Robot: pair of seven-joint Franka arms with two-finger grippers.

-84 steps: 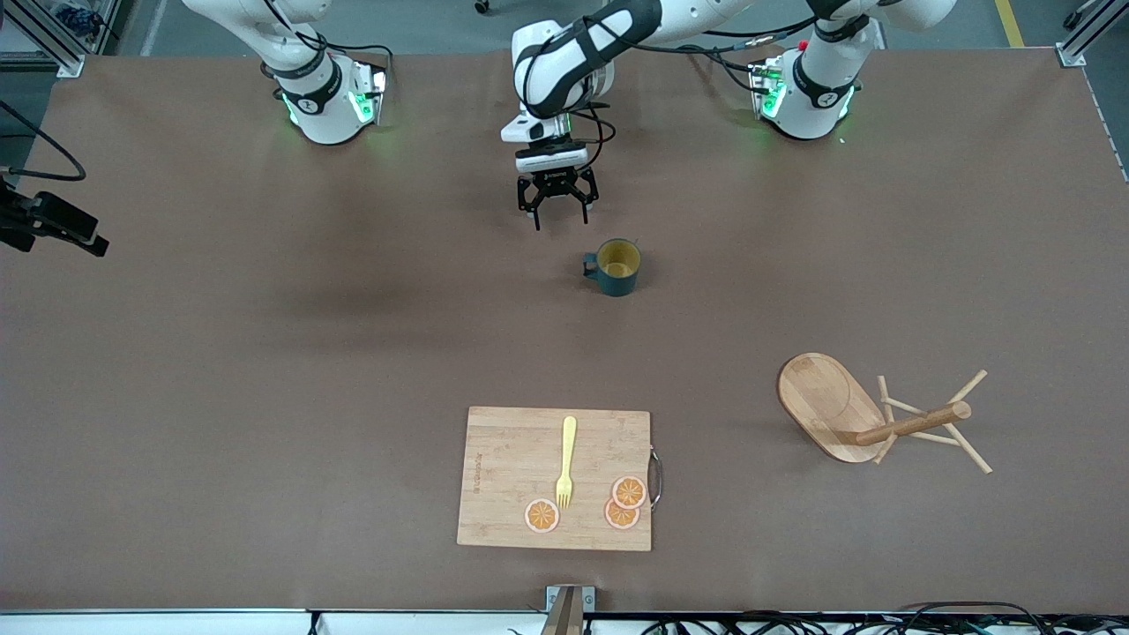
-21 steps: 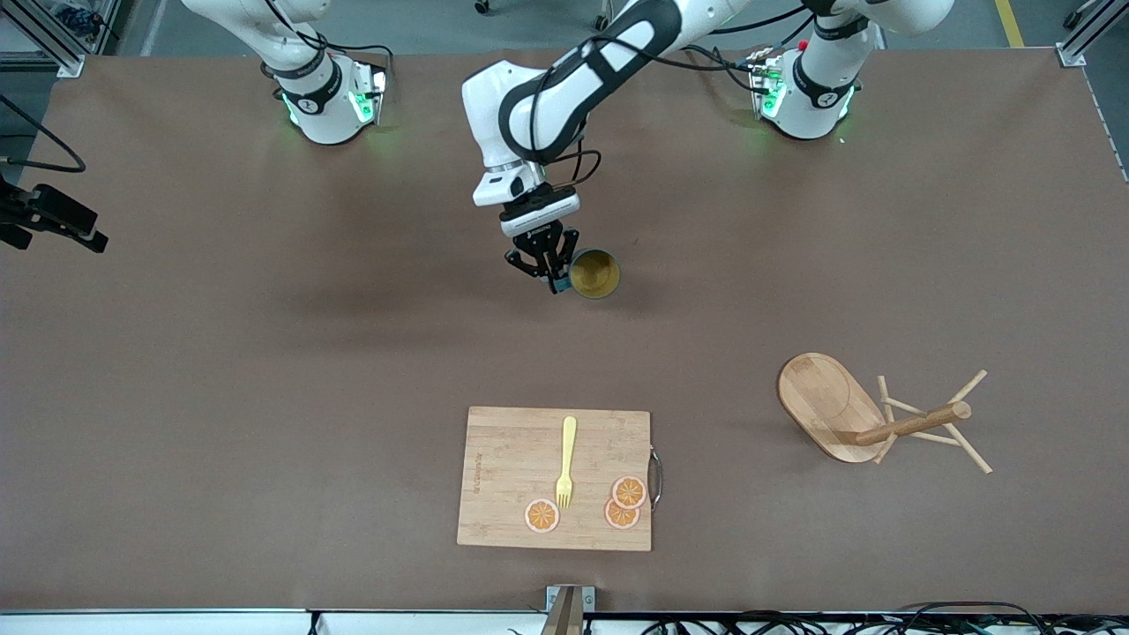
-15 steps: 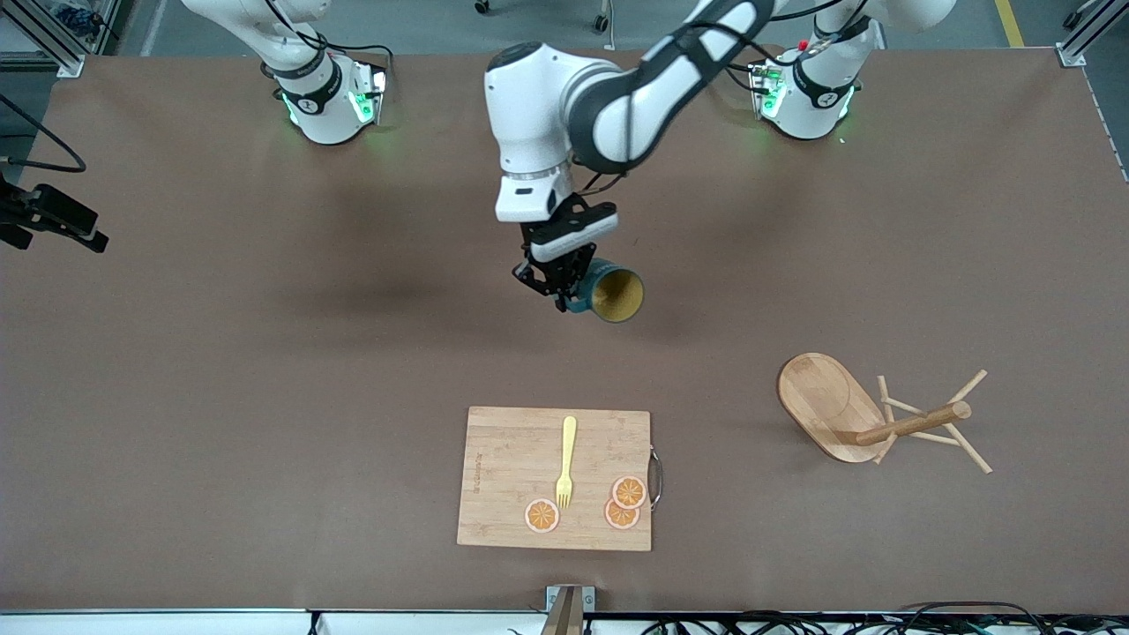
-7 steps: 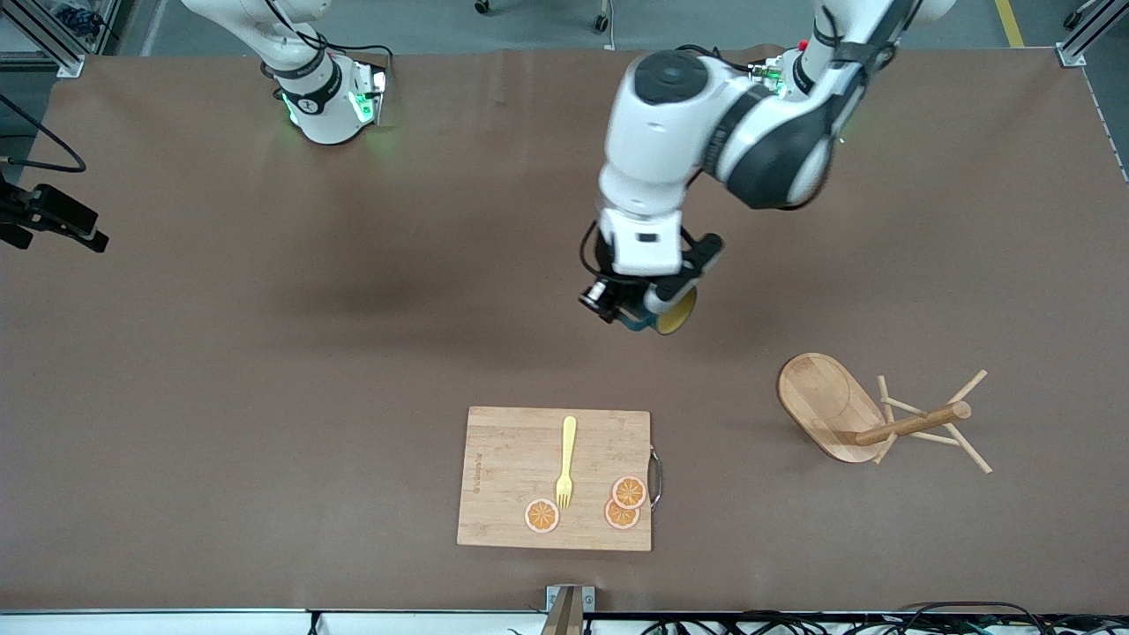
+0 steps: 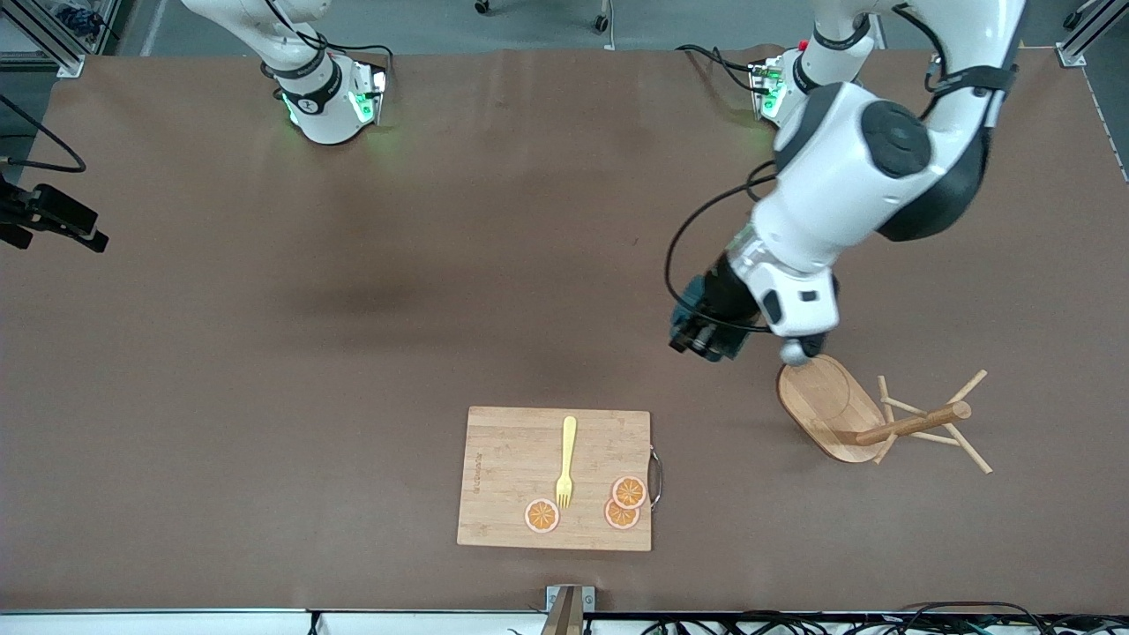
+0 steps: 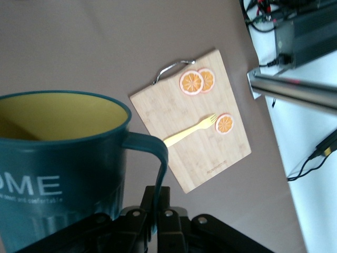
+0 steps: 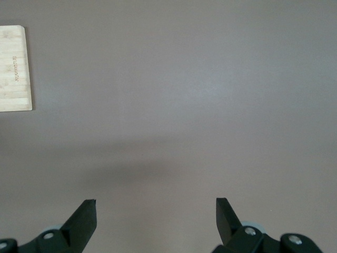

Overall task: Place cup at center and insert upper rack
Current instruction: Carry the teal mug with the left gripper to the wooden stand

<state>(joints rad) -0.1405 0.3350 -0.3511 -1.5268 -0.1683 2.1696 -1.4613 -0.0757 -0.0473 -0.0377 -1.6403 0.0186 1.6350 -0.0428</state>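
The left gripper, clenched on the handle of the small dark teal cup with a yellow interior, holds it in the air just beside the oval base of the light wooden upper rack, which stands upright on the brown table. The right gripper waits with fingers spread, holding nothing, over bare table near a rectangular bamboo cutting board.

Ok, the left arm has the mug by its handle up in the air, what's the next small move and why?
Probably carry the mug on to the mug tree and hang it there. The left claw is shut on its handle, hanging by the upright mug tree, away from the centre. The right claw waits open.
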